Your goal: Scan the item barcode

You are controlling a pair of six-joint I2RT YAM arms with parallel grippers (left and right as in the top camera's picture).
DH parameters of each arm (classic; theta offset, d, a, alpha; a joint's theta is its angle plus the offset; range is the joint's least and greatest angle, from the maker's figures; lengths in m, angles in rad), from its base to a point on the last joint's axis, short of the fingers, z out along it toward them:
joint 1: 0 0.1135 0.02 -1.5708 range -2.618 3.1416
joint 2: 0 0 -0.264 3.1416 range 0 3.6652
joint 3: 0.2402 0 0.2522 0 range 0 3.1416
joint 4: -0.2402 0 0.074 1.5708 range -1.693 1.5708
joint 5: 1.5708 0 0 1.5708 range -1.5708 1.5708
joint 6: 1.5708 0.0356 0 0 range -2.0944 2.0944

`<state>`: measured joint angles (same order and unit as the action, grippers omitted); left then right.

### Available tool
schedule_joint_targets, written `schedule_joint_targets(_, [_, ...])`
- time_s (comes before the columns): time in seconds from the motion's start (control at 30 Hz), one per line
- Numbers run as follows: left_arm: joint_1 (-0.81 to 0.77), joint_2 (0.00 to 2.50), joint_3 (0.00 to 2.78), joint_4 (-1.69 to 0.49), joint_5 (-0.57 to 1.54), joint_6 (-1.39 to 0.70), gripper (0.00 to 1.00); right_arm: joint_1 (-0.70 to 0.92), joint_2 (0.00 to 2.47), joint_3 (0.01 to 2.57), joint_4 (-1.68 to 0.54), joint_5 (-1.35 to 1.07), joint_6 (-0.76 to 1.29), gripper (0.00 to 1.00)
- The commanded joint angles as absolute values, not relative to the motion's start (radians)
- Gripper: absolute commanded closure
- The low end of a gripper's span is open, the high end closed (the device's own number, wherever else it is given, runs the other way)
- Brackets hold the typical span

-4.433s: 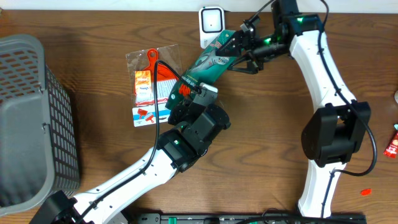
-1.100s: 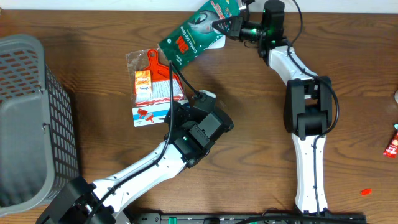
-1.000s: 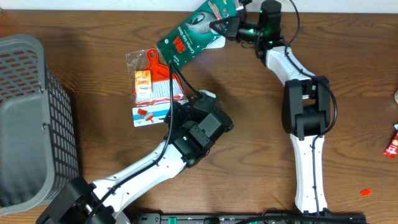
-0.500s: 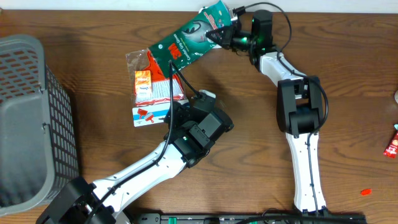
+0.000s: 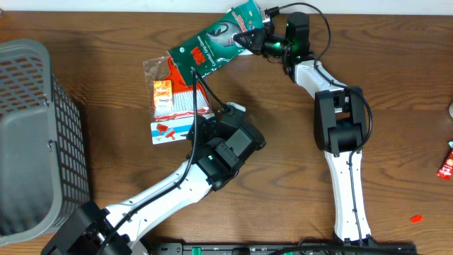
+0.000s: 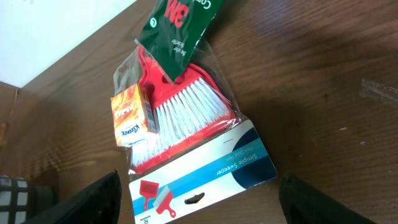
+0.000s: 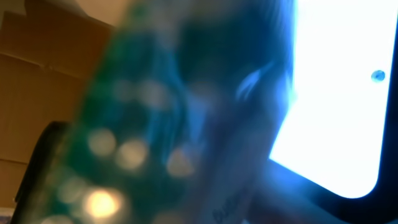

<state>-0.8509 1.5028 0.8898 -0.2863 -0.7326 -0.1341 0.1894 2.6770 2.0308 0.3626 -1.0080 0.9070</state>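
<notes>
Green 3M package [image 5: 212, 42]: held up over the far edge of the table [image 5: 396, 78], slanting from upper right to lower left. Only its printed front shows, and no barcode can be made out in any view.
Right gripper [image 5: 248, 37]: pressed together on the package's upper right end. The fingertips themselves are lost against the card and the dark wrist.
Right wrist view: almost wholly blurred. There is a green smear with specks of light, likely the package [image 7: 143, 124] right against the lens, and a bright white-blue patch with a rounded corner to the right that cannot be identified. The camera's own fingers are not discernible.
Left gripper [image 6: 200, 179]: spread wide. Only the two dark fingertips show, cut off at the bottom corners of its wrist view, and nothing is between them. It hangs above the header card.
Simple Sweeper brush set [image 6: 186, 118]: a red dustpan and white-bristled brush in a clear bag, lying flat on the table. Its handle end is covered by the green package's lower corner; whether the two touch cannot be told.
Orange packet [image 6: 130, 115]: beside the bristles, within the bag's outline. Its lettering reads "Kleenex".
Grey mesh basket [image 5: 35, 142]: at the left, cut off by the frame edge, interior unclear.
Red item [image 5: 446, 161]: at the right edge, mostly out of frame.
</notes>
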Motion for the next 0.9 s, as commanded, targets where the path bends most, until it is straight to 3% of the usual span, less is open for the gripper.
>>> schedule_joint_targets(0.0, [-0.847,1.509,0.887,-0.288,-0.745,-0.144,0.19,0.199,2.682,2.042,0.368,-0.960,0.913,0.99])
schedule_joint_targets(0.27, [-0.847,1.510,0.887,-0.287,-0.745,-0.144,0.19,0.210,2.682,2.042,0.379,-0.959,0.937,0.99])
schedule_joint_targets(0.43, [-0.847,1.510,0.887,-0.287,-0.745,-0.144,0.19,0.210,2.681,2.042,0.551,-1.129,1.088,0.99])
schedule_joint_targets(0.7, [-0.847,1.510,0.887,-0.287,-0.745,-0.144,0.19,0.208,2.670,2.051,1.151,-1.283,1.653,0.99])
schedule_joint_targets(0.87, [-0.847,1.509,0.887,-0.287,-0.745,-0.144,0.19,0.188,2.656,2.063,1.291,-1.328,1.902,0.99])
